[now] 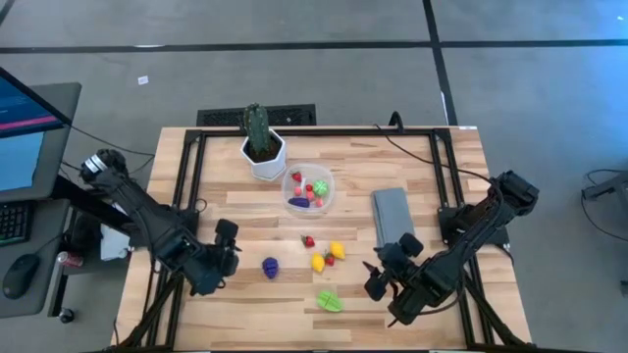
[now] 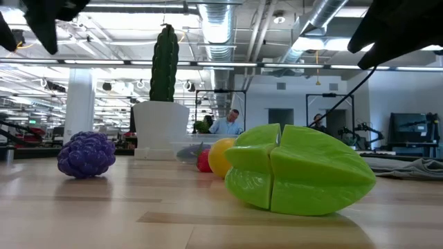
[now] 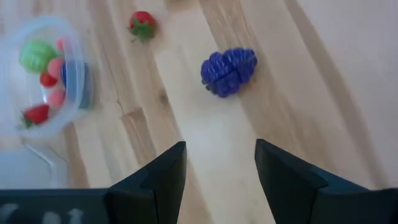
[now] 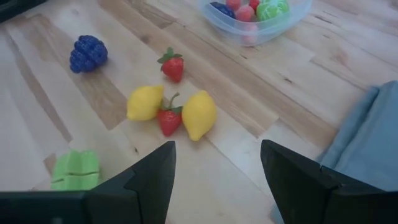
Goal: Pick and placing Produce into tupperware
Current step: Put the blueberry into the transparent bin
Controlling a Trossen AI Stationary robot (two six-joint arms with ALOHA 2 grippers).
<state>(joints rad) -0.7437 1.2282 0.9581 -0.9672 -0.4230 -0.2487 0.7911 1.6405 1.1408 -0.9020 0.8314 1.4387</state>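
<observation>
Left pincer [image 1: 224, 257]: spread, empty, near the purple berry [image 1: 270, 267].
Right pincer [image 1: 386, 271]: spread, empty, beside the grey cloth [image 1: 391, 216].
Tupperware [image 1: 327, 199]: mid-desk by the white pot [image 1: 265, 159], partly filled.
Lemons [image 1: 328, 256]: loose on the desk [image 1: 442, 176].

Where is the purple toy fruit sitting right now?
In the high view the purple fruit lies loose on the table, left of the two yellow fruits, just ahead of the open, empty left gripper, well short of the tupperware.

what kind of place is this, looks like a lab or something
Probably a robotics lab or workshop in an open industrial hall: exposed ceiling ducts, a bare concrete floor, a monitor beside the wooden table, and a person at a workstation behind.
</observation>
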